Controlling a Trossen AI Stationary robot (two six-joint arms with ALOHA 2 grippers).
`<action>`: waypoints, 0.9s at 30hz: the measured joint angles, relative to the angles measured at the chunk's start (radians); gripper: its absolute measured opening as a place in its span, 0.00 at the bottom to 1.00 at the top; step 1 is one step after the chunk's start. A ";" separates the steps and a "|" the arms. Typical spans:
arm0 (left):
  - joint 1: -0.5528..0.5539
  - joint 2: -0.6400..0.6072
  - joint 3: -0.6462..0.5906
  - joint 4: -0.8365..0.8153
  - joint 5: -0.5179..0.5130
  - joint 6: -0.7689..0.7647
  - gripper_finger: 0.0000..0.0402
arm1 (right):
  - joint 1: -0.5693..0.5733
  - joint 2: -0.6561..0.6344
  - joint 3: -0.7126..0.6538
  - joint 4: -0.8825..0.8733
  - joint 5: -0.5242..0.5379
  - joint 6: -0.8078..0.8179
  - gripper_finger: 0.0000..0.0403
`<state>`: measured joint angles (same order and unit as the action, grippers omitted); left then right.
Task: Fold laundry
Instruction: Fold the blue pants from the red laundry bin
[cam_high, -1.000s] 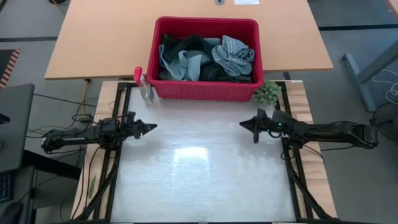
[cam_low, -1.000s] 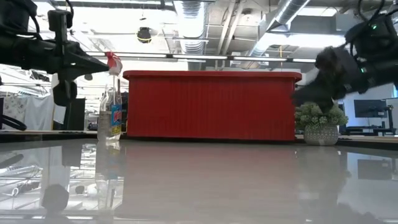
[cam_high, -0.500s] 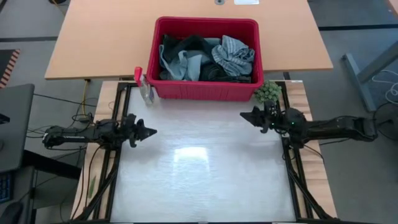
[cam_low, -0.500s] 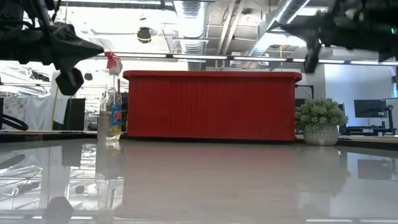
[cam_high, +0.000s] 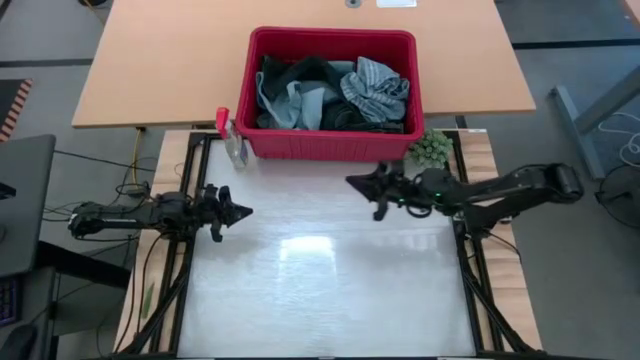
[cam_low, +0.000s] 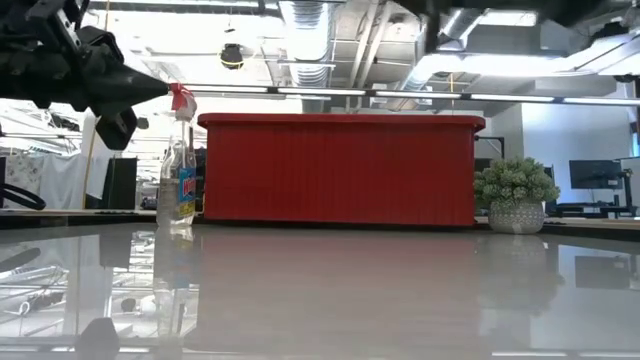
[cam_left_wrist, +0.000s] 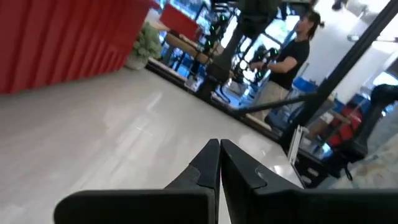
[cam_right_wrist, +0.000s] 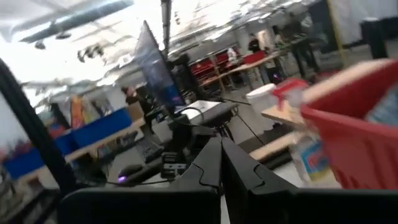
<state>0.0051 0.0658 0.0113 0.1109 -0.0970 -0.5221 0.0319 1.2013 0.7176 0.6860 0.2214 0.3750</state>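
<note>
The right gripper has swung from the right side of the tabletop toward the middle over the past second, and now hangs just below the front wall of the red basket, above the bare white tabletop. Its fingers are pressed together with nothing between them, as the right wrist view shows. The laundry still sits heaped inside the basket at the upper centre of the high view: light blue and grey-blue striped pieces on top, darker cloth beneath and to the left. No garment has been taken out yet, so folding has not begun. The move reads as the start of a reach for the first garment; the fingers would need to part before going over the rim. The left gripper waits at the left edge of the tabletop, middle left of the frame, fingers closed and empty, barely shifted. A spray bottle stands by the basket's lower left corner, and a small green potted plant by its lower right corner, close to the right arm's path
</note>
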 joint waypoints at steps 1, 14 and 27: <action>0.000 0.000 0.002 0.005 -0.012 -0.008 0.01 | -0.001 0.031 0.042 -0.015 -0.011 -0.020 0.07; 0.000 0.252 0.229 -0.009 -0.059 0.198 0.17 | -0.131 0.399 0.656 -0.510 -0.303 -0.236 0.10; -0.029 0.593 0.541 -0.166 -0.076 0.467 0.29 | -0.292 0.644 1.107 -0.934 -0.287 -0.386 0.13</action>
<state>-0.0238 0.6588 0.5522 -0.0547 -0.1731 -0.0555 -0.2598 1.8457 1.8242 -0.2476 -0.0651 -0.0105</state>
